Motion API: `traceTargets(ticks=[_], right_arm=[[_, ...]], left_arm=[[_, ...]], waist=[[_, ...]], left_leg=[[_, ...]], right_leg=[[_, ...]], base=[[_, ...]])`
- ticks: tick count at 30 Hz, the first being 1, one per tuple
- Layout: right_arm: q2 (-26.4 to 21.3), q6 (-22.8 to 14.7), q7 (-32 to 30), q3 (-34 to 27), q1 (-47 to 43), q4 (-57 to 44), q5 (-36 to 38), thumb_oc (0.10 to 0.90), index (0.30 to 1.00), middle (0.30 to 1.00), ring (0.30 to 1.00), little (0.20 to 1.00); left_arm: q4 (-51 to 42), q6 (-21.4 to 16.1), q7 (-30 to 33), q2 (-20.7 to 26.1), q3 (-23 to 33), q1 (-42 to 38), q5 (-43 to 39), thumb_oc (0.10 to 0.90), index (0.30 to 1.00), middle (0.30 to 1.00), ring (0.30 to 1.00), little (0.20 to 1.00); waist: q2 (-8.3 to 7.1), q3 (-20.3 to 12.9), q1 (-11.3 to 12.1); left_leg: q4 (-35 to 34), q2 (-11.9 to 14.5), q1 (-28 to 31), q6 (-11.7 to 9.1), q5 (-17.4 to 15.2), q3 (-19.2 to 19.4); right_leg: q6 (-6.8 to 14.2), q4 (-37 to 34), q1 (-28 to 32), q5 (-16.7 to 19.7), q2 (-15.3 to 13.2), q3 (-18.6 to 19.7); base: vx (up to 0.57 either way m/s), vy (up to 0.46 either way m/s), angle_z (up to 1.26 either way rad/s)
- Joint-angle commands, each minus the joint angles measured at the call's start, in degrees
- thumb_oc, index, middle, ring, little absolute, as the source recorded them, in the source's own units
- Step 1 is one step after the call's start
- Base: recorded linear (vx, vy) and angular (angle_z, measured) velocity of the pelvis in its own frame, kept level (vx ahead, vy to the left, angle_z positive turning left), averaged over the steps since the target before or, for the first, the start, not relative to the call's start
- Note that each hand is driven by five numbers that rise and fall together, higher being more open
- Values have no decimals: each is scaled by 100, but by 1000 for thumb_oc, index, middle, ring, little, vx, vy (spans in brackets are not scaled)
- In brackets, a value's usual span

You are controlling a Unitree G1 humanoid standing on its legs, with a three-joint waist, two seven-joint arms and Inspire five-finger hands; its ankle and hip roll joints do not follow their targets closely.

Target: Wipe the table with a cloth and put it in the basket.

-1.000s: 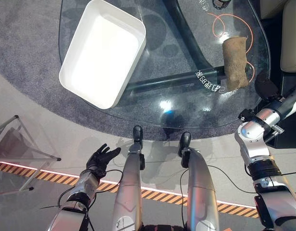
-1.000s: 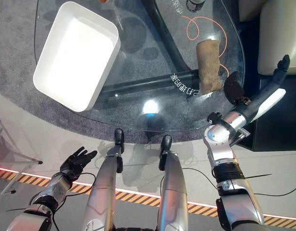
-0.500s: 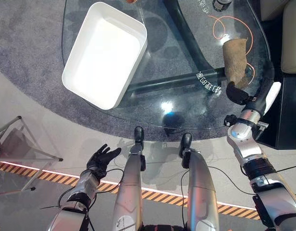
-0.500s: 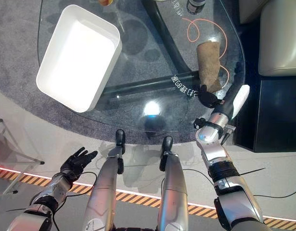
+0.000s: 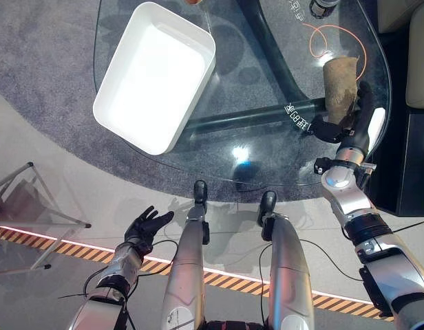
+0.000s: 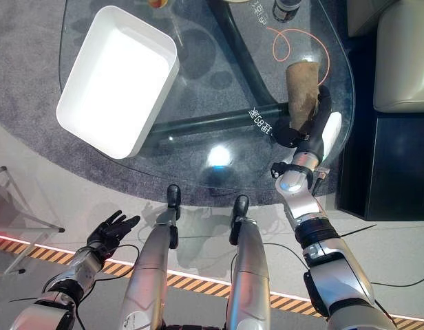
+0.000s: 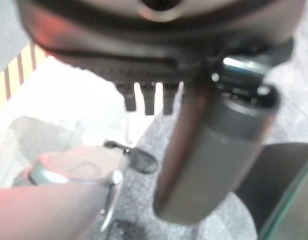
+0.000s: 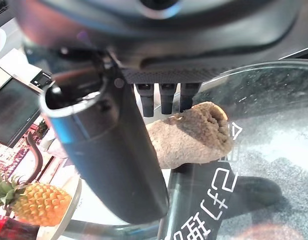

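Moved in from the right edge of the round glass desk (image 5: pixel 267 165) within the last second: right hand (image 5: pixel 336 124), now at the near end of the rolled brown cloth (image 5: pixel 340 88), thumb on its left, fingers along its right side. Seen from the left eye: cloth lying far right on the desk, beside a looping orange cord (image 5: pixel 336 34); white rectangular plastic basket (image 5: pixel 155 75) well apart at far left. Left hand (image 5: pixel 144 225) low over the floor at near left, fingers spread.

From the right eye: same layout, cloth (image 6: pixel 301 86) just ahead of the right hand (image 6: pixel 298 134).

From the left wrist: straight fingers (image 7: pixel 144 97) above grey carpet.

From the right wrist: fingers (image 8: pixel 161 97) extended, not curled, tips at the cloth (image 8: pixel 194 137); contact impossible to tell. Pineapple (image 8: pixel 31 202) on the desk.
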Motion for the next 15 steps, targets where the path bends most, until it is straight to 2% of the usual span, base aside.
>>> traceTargets(ticks=[1,15], right_arm=[[-555,-137,-148,37,-434,-97,-38,800,900,900,900,900],[-643,250,-555,137,-1100,1135,114,800,900,900,900,900]], left_arm=[[96,16,81,128,-133,259,121,800,900,900,900,900],[215,58,38,111,-337,117,86,800,900,900,900,900]], waist=[[120,-111,-24],[222,-111,87]], left_leg=[[722,-339,-18,351,-484,167],[761,-354,-53,381,-497,129]], right_leg=[[83,-760,228,629,239,-82],[78,-647,157,617,199,-117]], base=[[0,0,0],[3,0,1]])
